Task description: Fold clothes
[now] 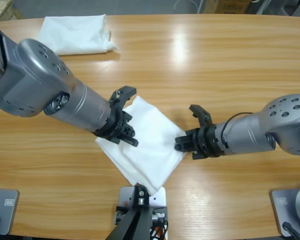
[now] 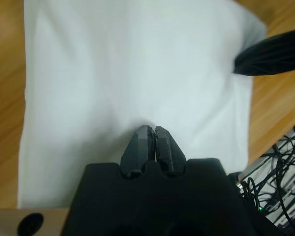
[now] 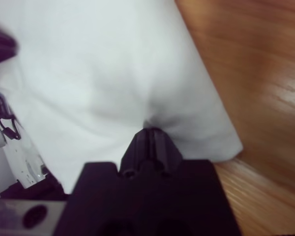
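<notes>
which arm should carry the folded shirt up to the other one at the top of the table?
Probably left. Only the right gripper pinches the shirt, but the left arm enters on the side where the other folded shirt lies, so its reach looks shorter.

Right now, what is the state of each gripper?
Left gripper: shut on nothing, just above the folded white T-shirt at its edge.
Right gripper: shut on the same T-shirt at its opposite edge.

Table [image 1: 200,65] of varnished wood, glossy with light glare, visible grain, folded shirt [image 1: 150,145] of soft matt white cloth, second bundle [image 1: 75,34] likewise matt cloth, arms of brushed silver metal, left gripper [image 2: 153,129] matt black.
</notes>
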Robot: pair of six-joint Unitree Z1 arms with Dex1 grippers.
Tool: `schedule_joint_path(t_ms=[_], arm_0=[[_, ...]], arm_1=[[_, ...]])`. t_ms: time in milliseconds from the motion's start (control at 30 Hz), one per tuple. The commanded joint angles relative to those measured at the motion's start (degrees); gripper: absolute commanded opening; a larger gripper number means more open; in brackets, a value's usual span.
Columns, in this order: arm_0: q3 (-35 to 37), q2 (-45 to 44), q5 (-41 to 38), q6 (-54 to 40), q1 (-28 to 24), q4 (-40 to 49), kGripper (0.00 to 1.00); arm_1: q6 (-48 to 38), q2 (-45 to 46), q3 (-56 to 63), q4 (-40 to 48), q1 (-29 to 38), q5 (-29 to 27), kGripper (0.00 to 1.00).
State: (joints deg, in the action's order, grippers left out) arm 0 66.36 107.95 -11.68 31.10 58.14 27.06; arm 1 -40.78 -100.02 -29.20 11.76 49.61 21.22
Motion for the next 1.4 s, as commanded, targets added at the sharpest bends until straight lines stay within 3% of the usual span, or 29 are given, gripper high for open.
schedule_joint_path(t_ms=[33,367,533,667,900,1033,1200,1400], arm_0=[[-10.46,-0.11,2.36,7.85,-0.46,-1.26,0.0],[-16.7,-2.89,2.62,10.94,-1.15,-4.82,0.0],[-16.98,-18.13,2.82,10.19,-1.83,-4.65,0.0],[-15.07,-24.21,2.89,8.89,-3.68,-4.58,0.0],[-6.56,-12.14,0.37,3.49,-4.79,-6.07,0.0],[0.86,-4.33,-1.3,1.58,-4.79,-6.12,0.0],[8.42,3.83,-4.32,1.33,-4.7,-6.05,0.0],[9.93,7.76,-5.45,1.4,-4.26,-5.88,0.0]], arm_1=[[-0.62,-3.09,4.66,-0.95,-0.57,-0.13,0.0],[-0.62,-2.46,5.17,-1.59,-0.57,-0.04,0.0],[-0.25,-0.45,5.24,-3.29,-0.57,-0.44,0.0],[1.48,7.88,0.87,-13.58,-0.57,-1.27,0.0],[3.04,13.66,-10.75,-28.32,-0.57,-1.38,0.0],[3.32,15.74,-12.39,-30.82,-0.57,-1.6,0.0],[3.78,13.01,-12.33,-26.5,0.31,2.47,0.0],[0.95,6.74,-9.73,-14.81,4.95,3.21,0.0]])
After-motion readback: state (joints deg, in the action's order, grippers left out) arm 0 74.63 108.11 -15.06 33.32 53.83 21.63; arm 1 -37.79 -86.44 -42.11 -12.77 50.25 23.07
